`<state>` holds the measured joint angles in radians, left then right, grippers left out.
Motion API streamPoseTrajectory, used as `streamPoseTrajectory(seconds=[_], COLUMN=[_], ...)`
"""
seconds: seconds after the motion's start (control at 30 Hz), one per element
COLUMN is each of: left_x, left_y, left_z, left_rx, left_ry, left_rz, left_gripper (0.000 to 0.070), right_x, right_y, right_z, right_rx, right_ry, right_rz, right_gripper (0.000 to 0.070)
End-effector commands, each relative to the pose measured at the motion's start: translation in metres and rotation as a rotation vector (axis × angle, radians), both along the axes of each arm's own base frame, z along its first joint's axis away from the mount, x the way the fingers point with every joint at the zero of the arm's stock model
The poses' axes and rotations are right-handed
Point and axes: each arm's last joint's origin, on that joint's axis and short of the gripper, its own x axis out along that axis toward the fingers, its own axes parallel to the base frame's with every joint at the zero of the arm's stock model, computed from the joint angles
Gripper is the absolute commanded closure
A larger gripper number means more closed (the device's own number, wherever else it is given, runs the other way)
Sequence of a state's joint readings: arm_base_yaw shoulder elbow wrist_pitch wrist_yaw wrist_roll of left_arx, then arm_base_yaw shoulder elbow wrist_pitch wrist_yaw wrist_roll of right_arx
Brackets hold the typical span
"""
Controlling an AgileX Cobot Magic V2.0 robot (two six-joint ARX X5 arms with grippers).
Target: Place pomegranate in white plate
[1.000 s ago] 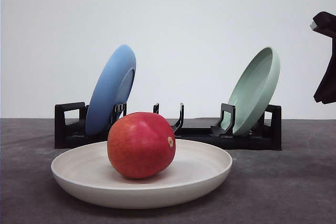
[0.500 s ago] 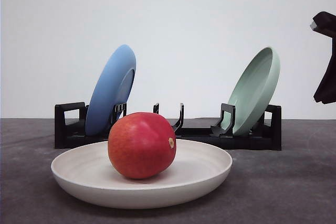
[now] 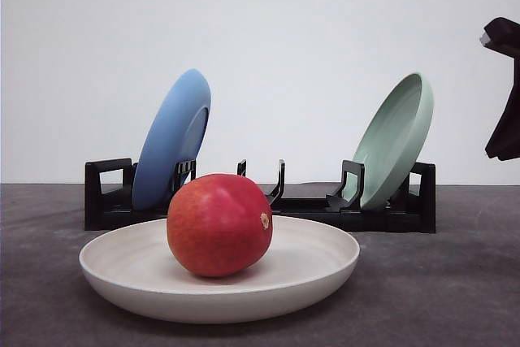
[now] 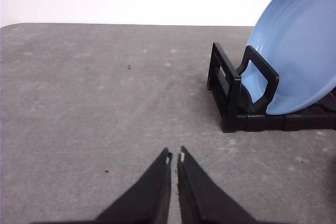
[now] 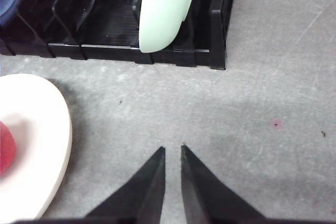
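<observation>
Pomegranate (image 3: 219, 225) resting in white plate (image 3: 309, 270), nub toward right. Right gripper (image 5: 172, 149) nearer, beside plate rim; left gripper (image 4: 175, 155) apart. Fingers nearly closed, empty.

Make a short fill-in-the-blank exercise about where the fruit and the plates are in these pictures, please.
1. The pomegranate lies in the ______ plate.
2. The blue plate leans in the black ______.
3. The plate standing at the rack's right end is pale ______.
4. The left tool and right tool hold ______.

Missing words: white; rack; green; nothing
</observation>
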<state>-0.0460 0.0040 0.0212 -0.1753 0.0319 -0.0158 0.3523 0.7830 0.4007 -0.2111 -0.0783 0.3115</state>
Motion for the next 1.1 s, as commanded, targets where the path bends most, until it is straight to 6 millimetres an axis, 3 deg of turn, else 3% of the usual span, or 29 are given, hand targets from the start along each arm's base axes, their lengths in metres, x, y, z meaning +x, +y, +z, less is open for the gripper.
streamPoseTrajectory(seconds=[0.0, 0.4, 0.67, 1.07], left_x=[0.001, 0.001, 0.001, 0.001], left_y=[0.000, 0.000, 0.000, 0.000], left_z=[-0.002, -0.002, -0.002, -0.002], left_rx=[-0.001, -0.001, -0.001, -0.001], left_ry=[-0.006, -0.006, -0.006, -0.006], left_rz=[0.000, 0.000, 0.000, 0.000], left_gripper=[0.0700, 0.0700, 0.0700, 0.0700], right_x=[0.001, 0.001, -0.010, -0.044], right_y=[0.001, 0.001, -0.011, -0.044], right_z=[0.000, 0.000, -0.001, -0.033], right_rx=[-0.002, -0.004, -0.233, -0.277], right_ry=[-0.006, -0.006, -0.152, -0.325], right_rz=[0.007, 0.006, 0.090, -0.124], right_gripper=[0.0652, 0.0652, 0.0652, 0.0652])
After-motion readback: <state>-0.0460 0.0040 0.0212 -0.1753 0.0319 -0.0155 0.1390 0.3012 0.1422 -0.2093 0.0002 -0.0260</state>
